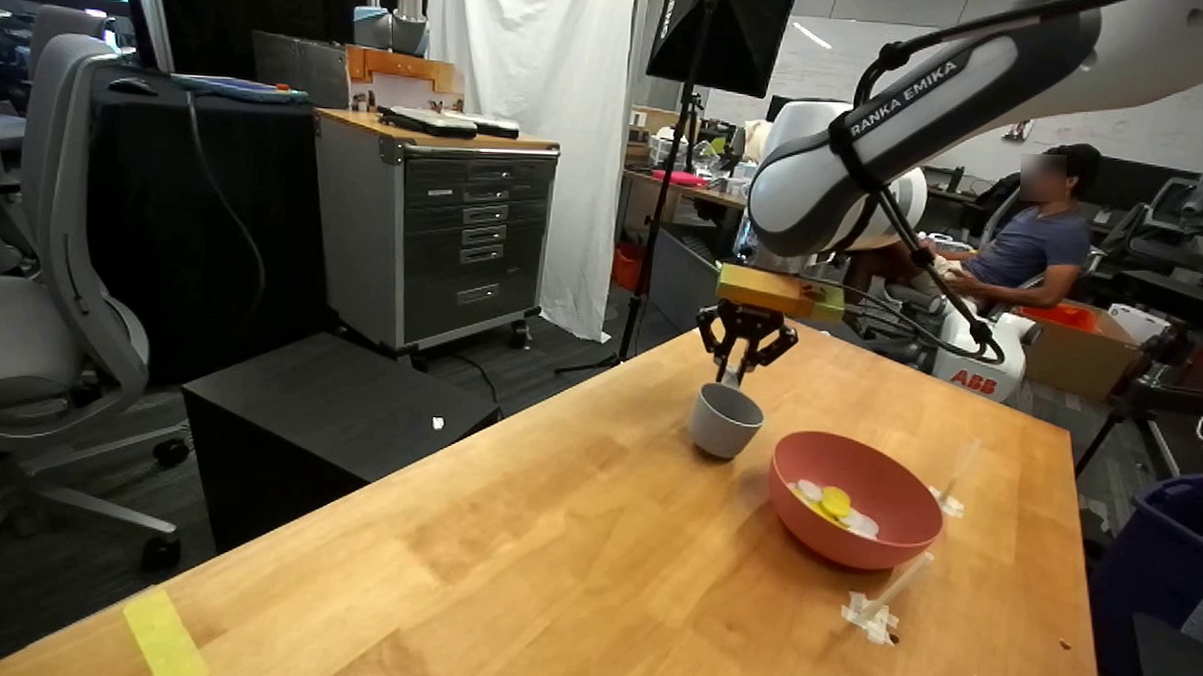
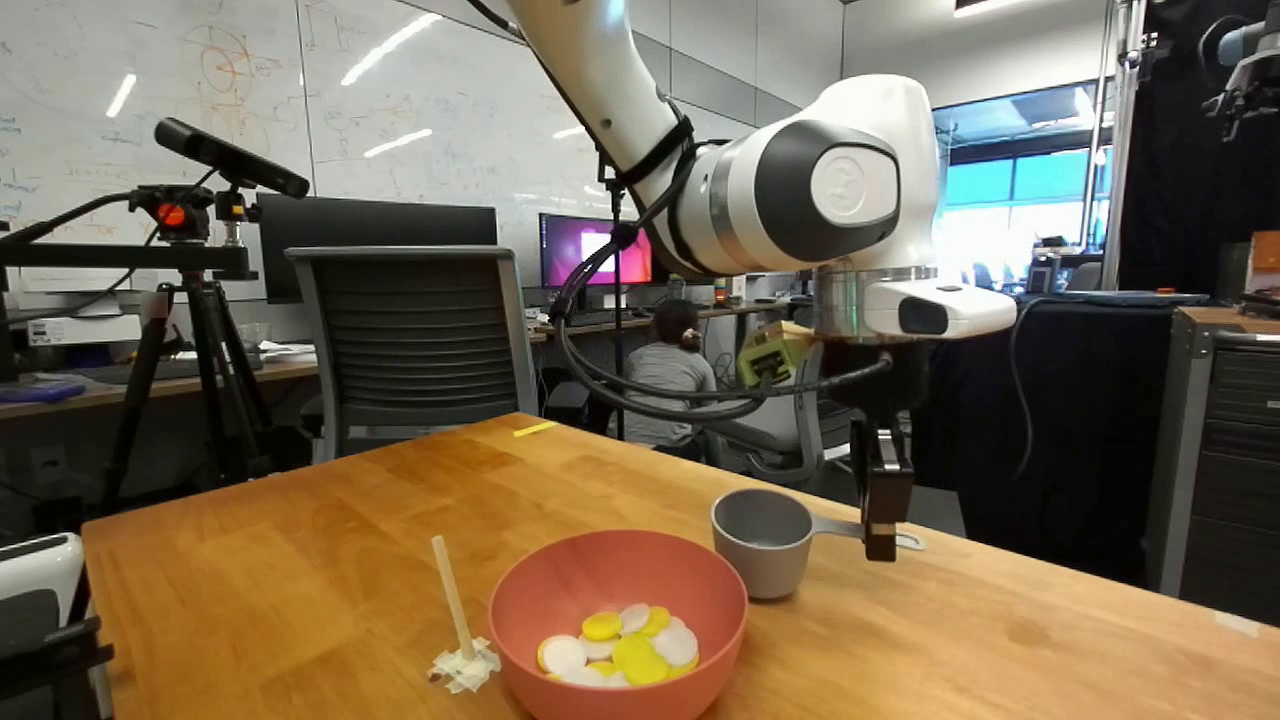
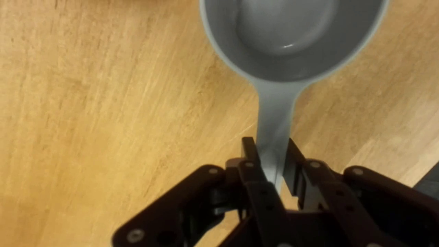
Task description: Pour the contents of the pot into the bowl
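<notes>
In an exterior view, my tool points down at the grey pot, seen just beside the red bowl on the wooden surface. In an exterior view, the upright pot's handle passes between my fingers, while yellow and white discs lie in the bowl; whether the pot touches the surface, I cannot tell. In the wrist view, my tool is clamped on that handle, one finger against each side, the pot's inner floor showing near the top edge.
</notes>
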{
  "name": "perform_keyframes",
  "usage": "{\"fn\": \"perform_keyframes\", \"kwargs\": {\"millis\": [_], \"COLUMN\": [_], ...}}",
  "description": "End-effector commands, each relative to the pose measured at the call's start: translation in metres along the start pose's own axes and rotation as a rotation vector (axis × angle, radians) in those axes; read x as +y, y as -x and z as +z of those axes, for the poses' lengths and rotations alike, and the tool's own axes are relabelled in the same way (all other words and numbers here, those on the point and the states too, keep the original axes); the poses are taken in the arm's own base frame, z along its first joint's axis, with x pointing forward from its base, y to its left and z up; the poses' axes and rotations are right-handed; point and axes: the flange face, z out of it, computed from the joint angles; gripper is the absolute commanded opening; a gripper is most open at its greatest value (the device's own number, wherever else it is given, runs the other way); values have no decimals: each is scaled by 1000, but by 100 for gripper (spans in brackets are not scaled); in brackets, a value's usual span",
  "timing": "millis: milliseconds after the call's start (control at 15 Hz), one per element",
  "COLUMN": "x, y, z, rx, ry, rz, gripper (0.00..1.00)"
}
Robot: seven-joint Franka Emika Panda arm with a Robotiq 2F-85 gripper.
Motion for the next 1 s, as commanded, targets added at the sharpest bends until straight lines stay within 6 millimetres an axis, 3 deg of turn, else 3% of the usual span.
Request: {"fn": "perform_keyframes", "kwargs": {"millis": [0,400,467,533,933], "x": [2,2,2,2,0], "y": [1,2,2,3,6], "z": [3,3,2,1,-12], "rx": [1,10,11,13,22], "ry": [32,35,35,33,18], "rz": [-28,-42,-45,-48,-84], "gripper": [6,7,20,39,86]}}
